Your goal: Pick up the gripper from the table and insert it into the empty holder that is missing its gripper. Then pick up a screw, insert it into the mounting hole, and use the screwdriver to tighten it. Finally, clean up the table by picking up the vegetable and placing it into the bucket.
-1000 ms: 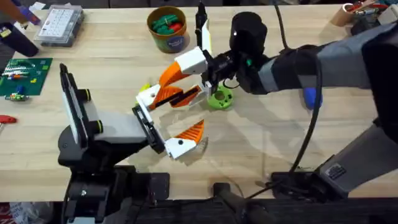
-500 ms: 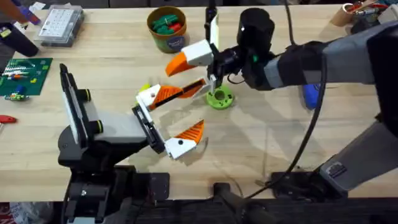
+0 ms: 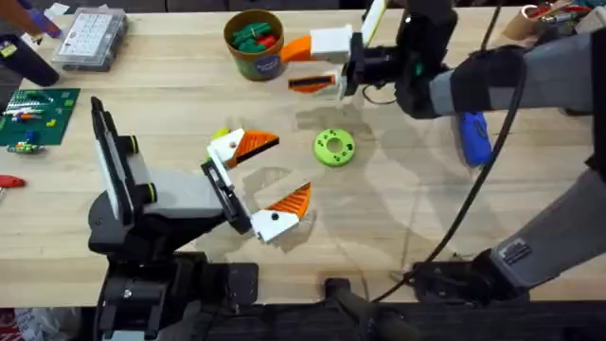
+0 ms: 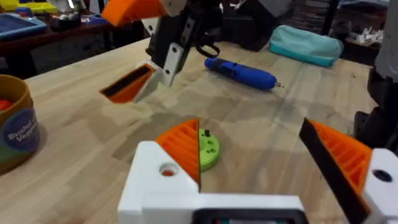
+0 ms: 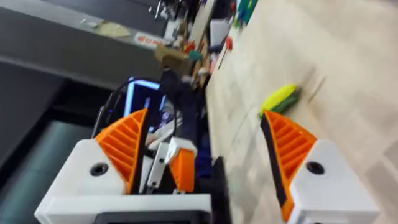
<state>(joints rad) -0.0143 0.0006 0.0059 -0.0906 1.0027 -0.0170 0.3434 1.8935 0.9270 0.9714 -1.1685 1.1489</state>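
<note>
Nearest the arm bases, well short of the bucket (image 3: 254,43), the left gripper (image 3: 291,166) hovers well above the wooden table (image 3: 398,218). Its orange ribbed fingers (image 3: 290,199) are spread wide with nothing between them. Just past it, toward the bucket, lie a green disc (image 3: 334,147) and a yellow-green vegetable (image 3: 222,133). The blue screwdriver (image 3: 473,137) rests on the table far to the bucket's right, under the right arm. The right gripper (image 3: 288,66) hangs raised just beside the bucket's right rim, fingers wide apart and empty. The bucket holds green and red pieces.
</note>
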